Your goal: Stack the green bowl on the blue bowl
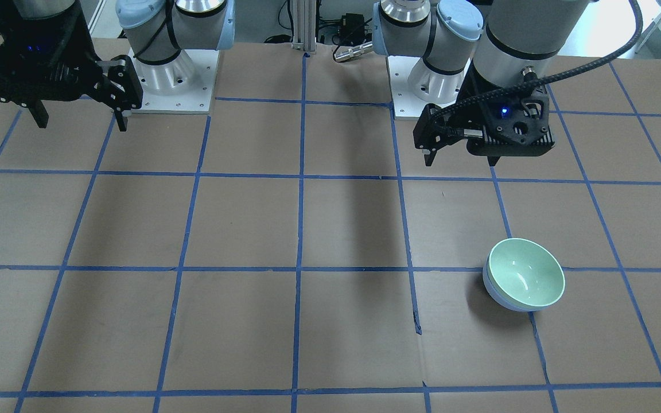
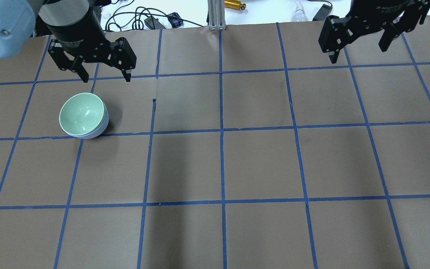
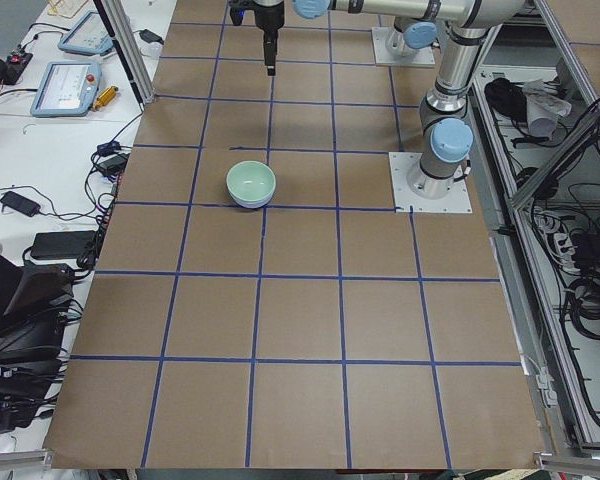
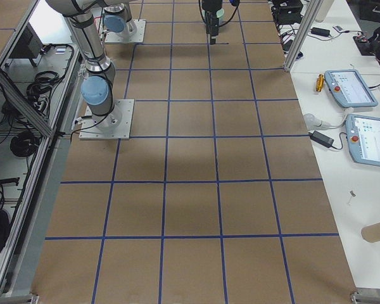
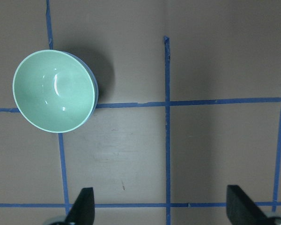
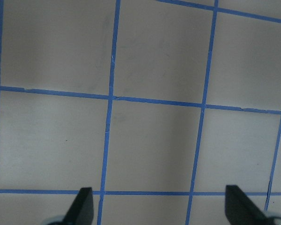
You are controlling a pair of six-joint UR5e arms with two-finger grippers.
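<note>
The green bowl (image 1: 525, 272) sits upright, nested inside the blue bowl (image 1: 494, 292), whose outside shows only as a thin band under it. The pair also shows in the overhead view, the green bowl (image 2: 82, 113) inside the blue bowl (image 2: 100, 130), and in the left wrist view as the green bowl (image 5: 54, 90). My left gripper (image 2: 106, 79) is open and empty, raised above the table just beyond the bowls and apart from them. My right gripper (image 2: 357, 54) is open and empty, high at the far right.
The table (image 2: 259, 164) is brown with a grid of blue tape lines. Both arm bases (image 1: 172, 80) stand on white plates at the robot's edge. Cables and small devices (image 2: 159, 18) lie beyond the far edge. Teach pendants (image 4: 367, 136) rest on a side bench.
</note>
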